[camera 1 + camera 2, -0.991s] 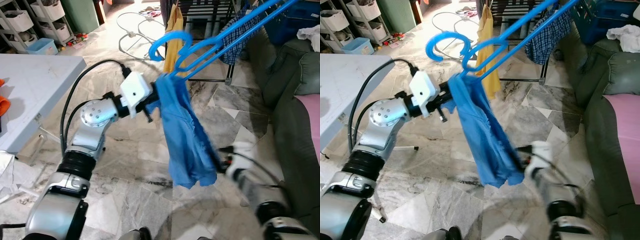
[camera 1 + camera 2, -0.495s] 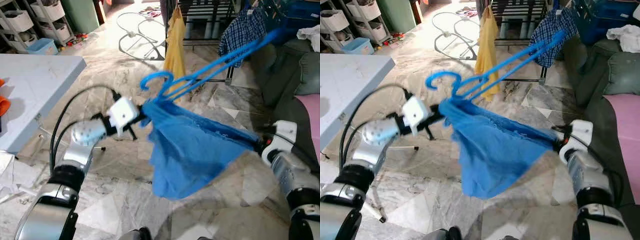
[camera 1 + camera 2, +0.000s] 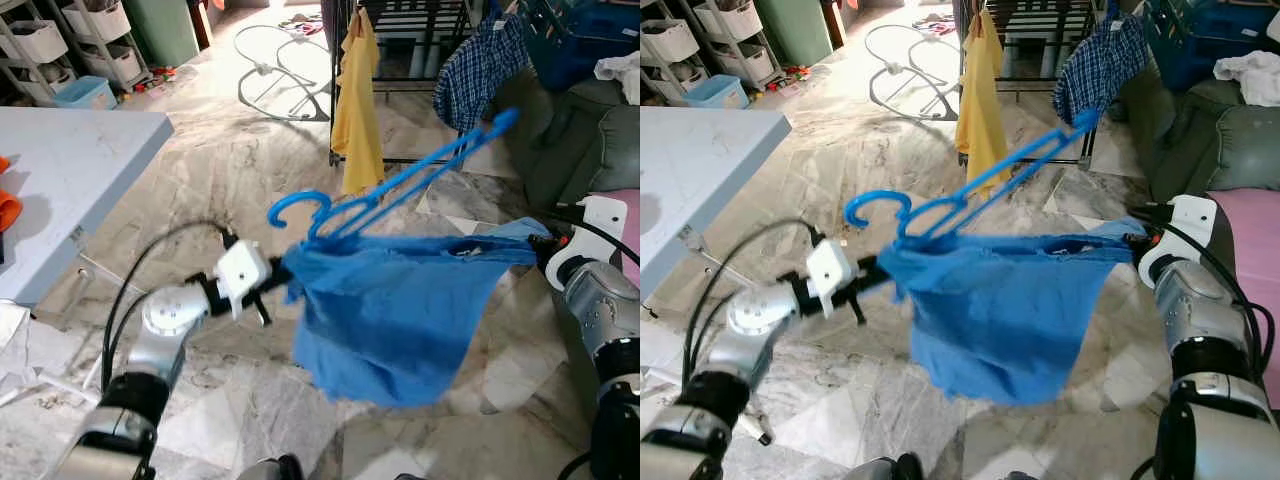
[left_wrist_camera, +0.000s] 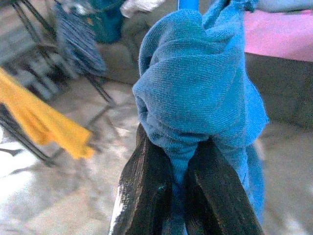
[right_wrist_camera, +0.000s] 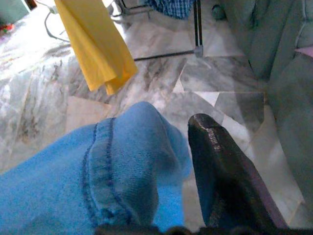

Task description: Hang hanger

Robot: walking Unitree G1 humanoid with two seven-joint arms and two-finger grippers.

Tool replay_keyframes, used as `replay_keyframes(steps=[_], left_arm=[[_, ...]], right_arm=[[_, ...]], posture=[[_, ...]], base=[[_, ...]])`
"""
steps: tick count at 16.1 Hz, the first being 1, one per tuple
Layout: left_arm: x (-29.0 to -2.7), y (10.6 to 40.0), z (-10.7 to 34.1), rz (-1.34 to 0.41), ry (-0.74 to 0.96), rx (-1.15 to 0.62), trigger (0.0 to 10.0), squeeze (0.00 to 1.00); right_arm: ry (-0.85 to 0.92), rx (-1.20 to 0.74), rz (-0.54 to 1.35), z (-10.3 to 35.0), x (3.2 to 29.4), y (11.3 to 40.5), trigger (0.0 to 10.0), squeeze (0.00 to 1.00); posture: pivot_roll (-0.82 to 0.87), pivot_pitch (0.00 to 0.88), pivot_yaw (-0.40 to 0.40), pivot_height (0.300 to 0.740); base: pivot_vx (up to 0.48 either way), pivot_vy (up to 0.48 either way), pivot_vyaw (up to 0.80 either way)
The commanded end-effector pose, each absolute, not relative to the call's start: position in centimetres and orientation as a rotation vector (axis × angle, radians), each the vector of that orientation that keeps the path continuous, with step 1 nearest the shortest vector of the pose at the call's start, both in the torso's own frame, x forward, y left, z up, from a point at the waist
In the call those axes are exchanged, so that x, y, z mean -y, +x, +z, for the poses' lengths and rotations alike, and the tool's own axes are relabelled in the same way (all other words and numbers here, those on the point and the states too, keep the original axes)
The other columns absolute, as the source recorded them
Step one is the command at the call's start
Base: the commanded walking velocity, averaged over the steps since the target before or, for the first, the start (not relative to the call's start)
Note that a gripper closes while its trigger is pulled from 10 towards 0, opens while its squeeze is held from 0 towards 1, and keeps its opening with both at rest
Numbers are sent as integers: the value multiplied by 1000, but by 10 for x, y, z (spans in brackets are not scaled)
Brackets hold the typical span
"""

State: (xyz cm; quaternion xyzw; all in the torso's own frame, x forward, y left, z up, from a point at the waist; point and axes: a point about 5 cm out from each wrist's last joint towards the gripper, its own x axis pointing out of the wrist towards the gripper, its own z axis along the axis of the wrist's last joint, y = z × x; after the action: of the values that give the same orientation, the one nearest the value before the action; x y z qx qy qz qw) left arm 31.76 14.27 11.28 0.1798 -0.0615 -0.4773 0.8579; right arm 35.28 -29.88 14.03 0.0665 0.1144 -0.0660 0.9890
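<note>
The left gripper (image 4: 178, 169) pinched one bunched end of the blue cloth (image 3: 390, 320) and the right gripper (image 5: 161, 161) nipped the other, so it was stretched wide in the air between them. The blue hanger (image 3: 385, 190) sat tilted on top, with the cloth not on properly. Hanging looked still to come. The wrist views showed both grips up close. The eye views showed the far rack (image 3: 1040, 30) with a yellow cloth (image 3: 980, 90)

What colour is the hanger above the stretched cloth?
Bright blue; the hanger shows best in the left eye view.
</note>
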Motion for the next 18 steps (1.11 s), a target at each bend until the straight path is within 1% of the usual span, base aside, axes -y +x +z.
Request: replay_keyframes(steps=[1, 4, 6, 10, 11, 13, 15, 17, 18], left_arm=[[-150, 314, 112, -1009, 358, 119, 0, 0], [-144, 306, 102, -1090, 345, 80, 0, 0], [-135, 295, 95, -1207, 326, 39, 0, 0], [-133, 285, 85, -1310, 334, -33, 0, 0], [-134, 285, 84, -1312, 337, -39, 0, 0], [-141, 281, 70, -1283, 330, -112, 0, 0], [-144, 282, 67, -1230, 312, -115, 0, 0], [-146, 287, 70, -1147, 287, -79, 0, 0], [-147, 291, 70, -1104, 250, -88, 0, 0]], right_arm=[[115, -231, -146, 148, 302, 356, 0, 0], [103, -229, -118, 154, 293, 364, 0, 0], [73, -248, -82, 155, 280, 372, 0, 0], [51, -256, -53, 158, 270, 379, 0, 0], [49, -255, -49, 158, 269, 379, 0, 0], [46, -238, -54, 165, 271, 382, 0, 0], [46, -214, -62, 171, 274, 383, 0, 0], [37, -197, -63, 175, 276, 383, 0, 0], [33, -183, -62, 177, 277, 383, 0, 0]], posture=[[-246, 90, 55, 740], [-249, 92, 56, 740], [-252, 91, 57, 740], [-247, 95, 53, 740], [-245, 95, 53, 740], [-244, 94, 53, 740], [-247, 94, 52, 740], [-251, 91, 51, 740], [-248, 92, 48, 740]], base=[[0, 0, 0], [0, 0, 0], [0, 0, 0], [0, 0, 0], [0, 0, 0], [0, 0, 0], [0, 0, 0], [0, 0, 0], [0, 0, 0]])
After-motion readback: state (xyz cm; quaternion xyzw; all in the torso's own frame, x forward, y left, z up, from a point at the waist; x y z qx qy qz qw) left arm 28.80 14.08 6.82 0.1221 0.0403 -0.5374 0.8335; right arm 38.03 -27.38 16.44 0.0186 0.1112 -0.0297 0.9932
